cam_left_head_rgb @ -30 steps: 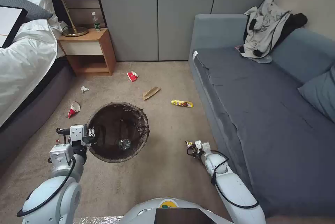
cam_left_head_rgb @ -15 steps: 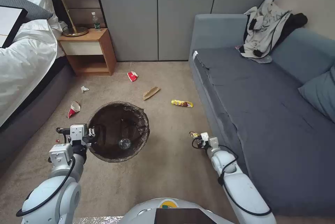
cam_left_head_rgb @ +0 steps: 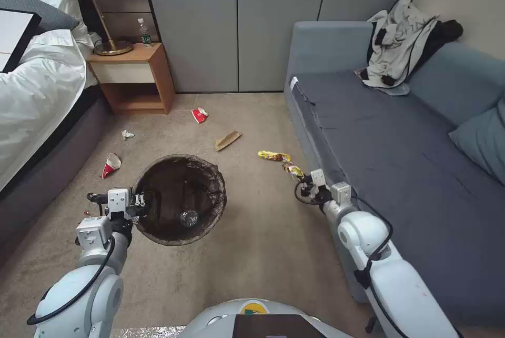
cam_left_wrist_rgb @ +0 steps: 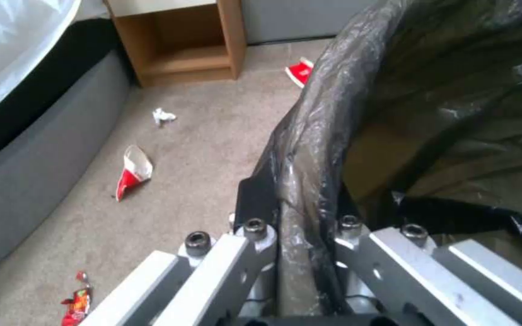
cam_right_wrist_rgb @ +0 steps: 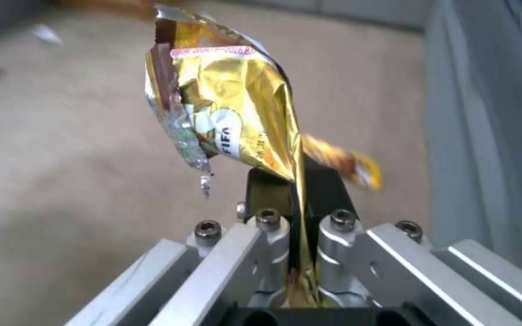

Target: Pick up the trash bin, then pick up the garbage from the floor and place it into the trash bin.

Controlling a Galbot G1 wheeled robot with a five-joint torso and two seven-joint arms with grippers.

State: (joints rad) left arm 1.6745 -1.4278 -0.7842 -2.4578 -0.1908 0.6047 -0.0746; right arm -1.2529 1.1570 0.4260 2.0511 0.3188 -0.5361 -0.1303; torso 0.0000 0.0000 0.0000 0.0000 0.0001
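trash bin: the trash bin is held up at the near left, its dark bag folded over the rim; a clear bottle already lies at the bottom.
left end effector: the left end effector is clamped on the near-left rim of the bin; in the left wrist view its jaws pinch the bag-covered rim between them.
right end effector: the right end effector sits to the right of the bin, just beside the sofa's front edge, closed on a yellow snack wrapper that sticks up from between its jaws.
done, as judged: bin picked up; one bottle inside; one wrapper lifted off the floor but not yet over the bin.
left on the floor: a second yellow wrapper just beyond the right end effector; a brown paper scrap farther off; a crushed red-and-white cup near the nightstand; another crushed cup to the far left of the bin; a crumpled tissue by the bed; a small red wrapper near the left arm.
remaining, as judged: drop the held wrapper in, then clear about six more pieces, so the task looks well short of halfway.
surroundings: nightstand at far left, sofa along the right.
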